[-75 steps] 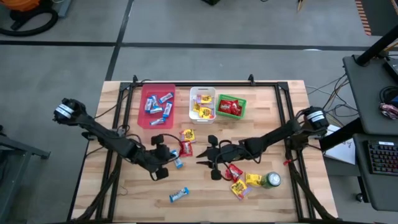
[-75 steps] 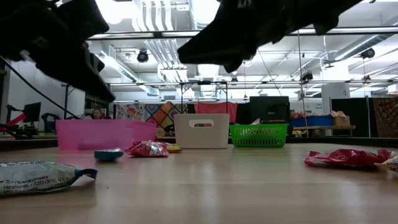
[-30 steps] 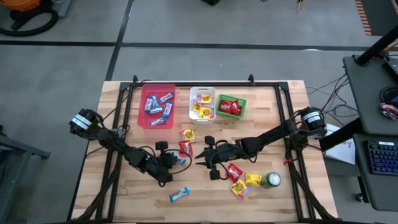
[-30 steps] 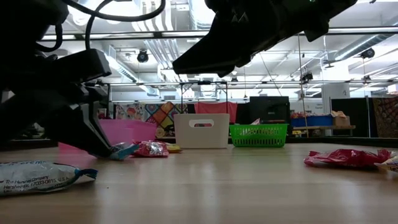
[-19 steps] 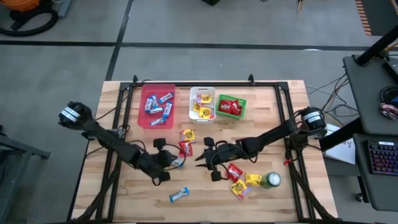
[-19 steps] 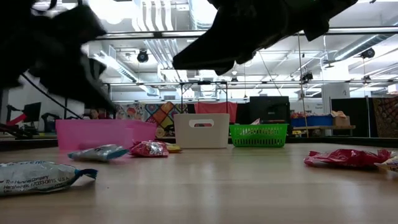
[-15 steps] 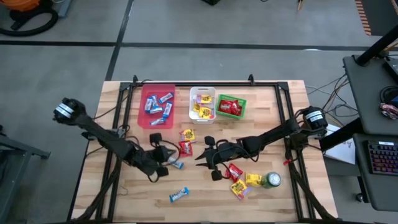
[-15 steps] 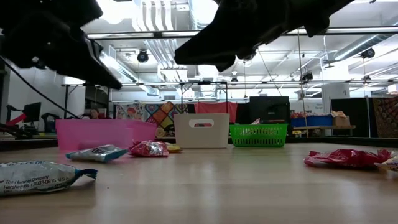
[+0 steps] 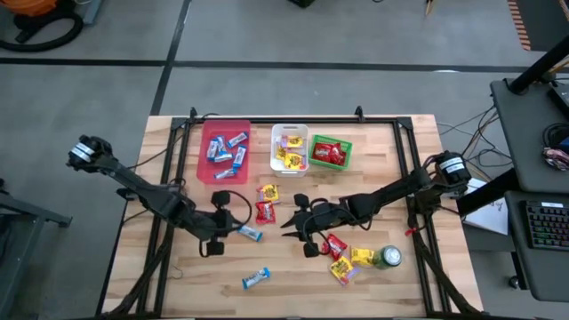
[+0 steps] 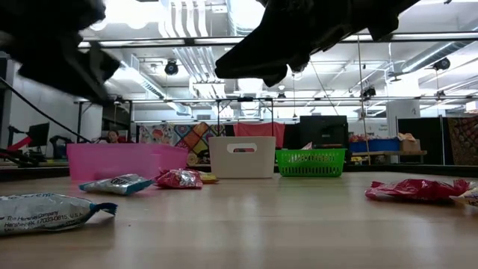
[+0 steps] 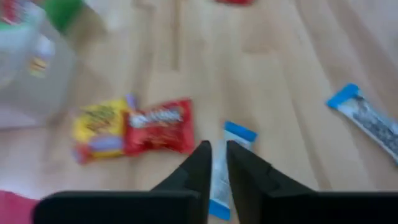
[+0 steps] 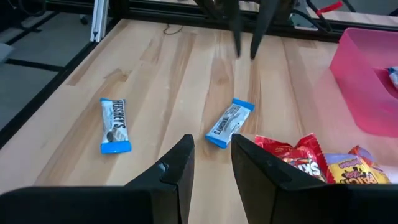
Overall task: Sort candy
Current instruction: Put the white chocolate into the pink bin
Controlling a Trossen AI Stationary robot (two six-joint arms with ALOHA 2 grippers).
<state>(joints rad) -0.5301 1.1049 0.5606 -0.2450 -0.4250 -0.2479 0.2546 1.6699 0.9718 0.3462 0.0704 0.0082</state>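
Observation:
A blue-and-silver candy bar (image 9: pixel 249 233) lies flat on the table, and my left gripper (image 9: pixel 229 228) hangs above and just to its left. In the left wrist view the bar (image 11: pixel 239 132) shows past the fingers of that gripper (image 11: pixel 217 148), which stand a narrow gap apart and hold nothing. My right gripper (image 9: pixel 292 224) hovers open over the table's middle, to the right of the bar (image 12: pixel 230 122). A second blue bar (image 9: pixel 256 278) lies nearer the front edge. Red and yellow packets (image 9: pixel 266 203) lie between the bins and the grippers.
Along the far edge stand a pink bin (image 9: pixel 206 164) with blue bars, a white bin (image 9: pixel 276 149) with yellow packets and a green basket (image 9: pixel 347 153) with red ones. More red and yellow packets (image 9: pixel 345 256) and a green can (image 9: pixel 388 258) lie at the front right.
My left gripper has come off the blue bar, risen and drawn back toward the table's left edge. The bar, tipped under the fingers a second ago, now lies flat on the table.

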